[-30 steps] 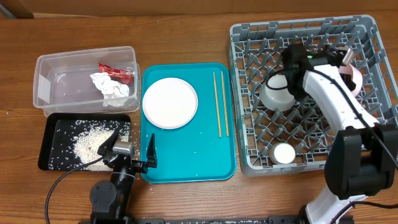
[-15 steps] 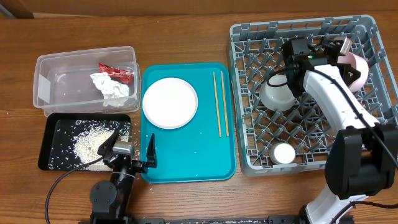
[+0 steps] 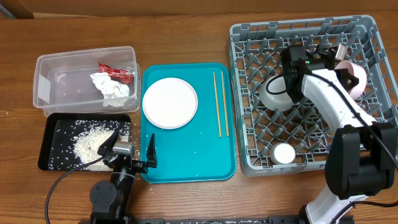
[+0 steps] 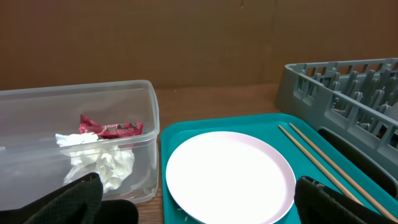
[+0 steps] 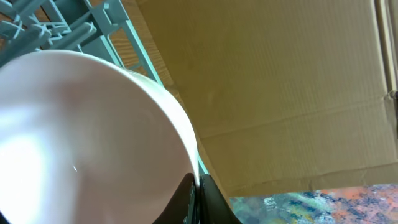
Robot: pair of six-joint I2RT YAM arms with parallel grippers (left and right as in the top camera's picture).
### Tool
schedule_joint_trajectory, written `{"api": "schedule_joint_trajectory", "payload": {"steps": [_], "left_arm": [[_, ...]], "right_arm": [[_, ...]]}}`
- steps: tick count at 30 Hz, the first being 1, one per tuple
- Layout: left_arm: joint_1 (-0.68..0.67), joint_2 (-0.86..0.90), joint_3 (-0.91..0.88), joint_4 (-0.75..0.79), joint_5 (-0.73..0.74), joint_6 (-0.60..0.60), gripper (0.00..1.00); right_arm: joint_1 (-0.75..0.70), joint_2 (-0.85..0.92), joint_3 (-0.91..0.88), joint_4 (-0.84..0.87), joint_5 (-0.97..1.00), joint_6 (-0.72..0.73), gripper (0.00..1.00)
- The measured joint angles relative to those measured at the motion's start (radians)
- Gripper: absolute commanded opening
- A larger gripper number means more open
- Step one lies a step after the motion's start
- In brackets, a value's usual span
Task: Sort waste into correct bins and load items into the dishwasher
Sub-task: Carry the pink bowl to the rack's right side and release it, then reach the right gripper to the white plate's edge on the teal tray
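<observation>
pinkish-white bowl (image 3: 354, 77) is held at the dish rack's (image 3: 311, 140) far right
its rim is pinched by the right gripper (image 5: 194, 188); left gripper (image 3: 130, 147) is spread wide.

Table (image 3: 186, 37): brown wood-grain top, carrying four things directly.
Far left: clear tub (image 3: 41, 74), rectangular, standing flat.
Near left: black tray (image 3: 45, 149), shallow, just nearer than the tub.
Centre: teal tray (image 3: 186, 155), flat, just beside tub and black tray.
Right: grey dish rack (image 3: 298, 26), large, square, just beside the teal tray.
</observation>
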Motion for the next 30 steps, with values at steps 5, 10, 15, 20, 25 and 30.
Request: {"api": "schedule_joint_trajectory", "payload": {"steps": [5,10,15,20,25,30], "left_arm": [[0.000,0.000,0.000,0.000,0.000,0.000,1.00],[0.000,0.000,0.000,0.000,0.000,0.000,1.00],[0.000,0.000,0.000,0.000,0.000,0.000,1.00],[0.000,0.000,0.000,0.000,0.000,0.000,1.00],[0.000,0.000,0.000,0.001,0.000,0.000,1.00],[0.000,0.000,0.000,0.000,0.000,0.000,1.00]], "right_arm": [[0.051,0.000,-0.004,0.008,-0.009,-0.004,0.12],[0.113,0.000,-0.007,0.010,-0.035,-0.006,0.24],[0.164,0.000,-0.006,-0.031,-0.089,0.000,0.37],[0.238,0.001,0.066,-0.161,-0.229,0.049,0.35],[0.289,0.004,0.244,-0.293,-0.472,0.103,0.24],[0.305,0.003,0.401,-0.295,-0.888,0.082,0.47]]}}
